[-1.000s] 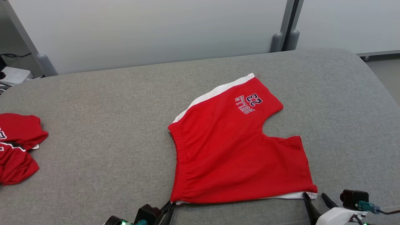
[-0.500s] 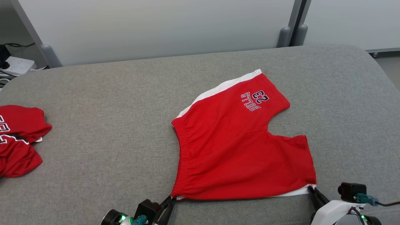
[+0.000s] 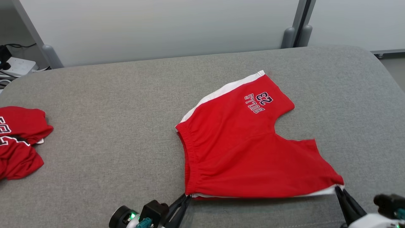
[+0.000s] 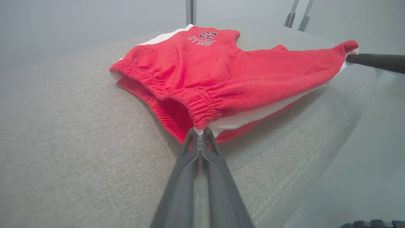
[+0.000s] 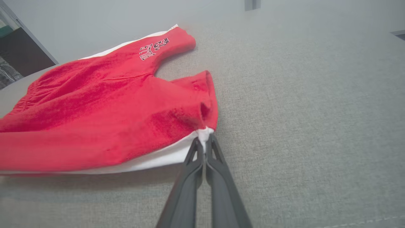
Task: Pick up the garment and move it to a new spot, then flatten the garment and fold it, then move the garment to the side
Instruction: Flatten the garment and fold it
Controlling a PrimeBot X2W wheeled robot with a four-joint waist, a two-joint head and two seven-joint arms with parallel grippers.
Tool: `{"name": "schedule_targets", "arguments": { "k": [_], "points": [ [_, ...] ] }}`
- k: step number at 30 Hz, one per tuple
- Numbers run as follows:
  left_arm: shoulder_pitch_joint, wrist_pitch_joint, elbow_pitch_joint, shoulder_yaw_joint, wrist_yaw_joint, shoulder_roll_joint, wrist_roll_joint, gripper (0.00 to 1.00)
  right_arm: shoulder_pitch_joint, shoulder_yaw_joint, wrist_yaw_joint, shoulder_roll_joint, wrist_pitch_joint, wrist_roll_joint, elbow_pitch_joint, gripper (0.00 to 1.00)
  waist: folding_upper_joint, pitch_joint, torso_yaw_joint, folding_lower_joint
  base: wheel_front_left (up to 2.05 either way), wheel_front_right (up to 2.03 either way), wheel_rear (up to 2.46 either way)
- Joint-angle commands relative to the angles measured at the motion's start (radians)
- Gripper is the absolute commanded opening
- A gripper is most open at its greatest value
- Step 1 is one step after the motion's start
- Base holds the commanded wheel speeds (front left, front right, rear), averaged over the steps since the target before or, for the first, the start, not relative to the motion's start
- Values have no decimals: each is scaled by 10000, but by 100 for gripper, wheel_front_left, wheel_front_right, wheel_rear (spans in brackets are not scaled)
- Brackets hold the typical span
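Red shorts (image 3: 246,148) with a white side stripe and the number 23 lie right of centre in the head view, on a grey cushion (image 3: 110,104). The left gripper (image 3: 186,198), at bottom centre, pinches the waistband corner. The right gripper (image 3: 338,189), at lower right, pinches the white hem corner. The near edge hangs raised between the 2. Another red garment (image 3: 19,142) sits at the left edge.

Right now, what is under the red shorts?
Grey cushion shows under the near edge of the red shorts, which the left pincer and right pincer hold up. Farther back the shorts cover whatever is underneath.
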Motion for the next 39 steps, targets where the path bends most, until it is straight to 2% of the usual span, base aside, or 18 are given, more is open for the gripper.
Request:
{"name": "schedule_targets", "arguments": {
  "k": [1,2,3,4,6,10,13,17,21,25,31,39],
  "points": [
    [17,302,-700,194,-71,198,-271,0,440,45,14,-506,-117,148,-583,0,0,-12,25,0,0,0,0],
    [17,302,-700,194,-71,198,-271,0,440,45,14,-506,-117,148,-583,0,0,-12,25,0,0,0,0],
    [343,913,-1414,9,-140,386,-584,0,998,-139,14,-773,60,415,-1254,0,0,-27,19,0,0,0,0],
    [343,913,-1414,9,-140,386,-584,0,998,-139,14,-773,60,415,-1254,0,0,-27,19,0,0,0,0],
    [726,1568,-2266,-154,-188,608,-1065,0,1626,-400,14,-1026,379,757,-2083,0,0,-9,-3,0,0,0,0],
    [1349,2957,-3959,-607,-232,1306,-1941,0,2736,-1191,14,-1467,1064,1014,-3718,0,0,-6,-33,0,0,0,0],
    [1581,3527,-5013,-604,-239,1619,-2586,0,3162,-1985,14,-1313,1316,1146,-4629,0,0,-49,-20,0,0,0,0],
    [1409,3650,-5424,-445,-243,1607,-3221,0,2961,-2800,14,-671,1613,758,-4790,0,0,-85,68,0,0,0,0],
    [652,3655,-4846,-886,-247,1402,-4131,0,1938,-3076,14,111,1995,271,-4089,0,0,58,258,0,0,0,0],
    [-430,3153,-3812,-1149,-249,1066,-4976,0,362,-3106,14,426,2027,-508,-2900,0,0,378,446,0,0,0,0],
    [-2052,2421,-2409,-1501,-250,508,-6508,0,-2418,-2549,14,432,1874,-1542,-1035,0,0,998,835,0,0,0,0],
    [-3938,1200,-390,-1607,-250,199,-7229,0,-5262,-1546,14,358,1690,-2218,1533,0,0,1850,1392,0,0,0,0]
  ]
}}
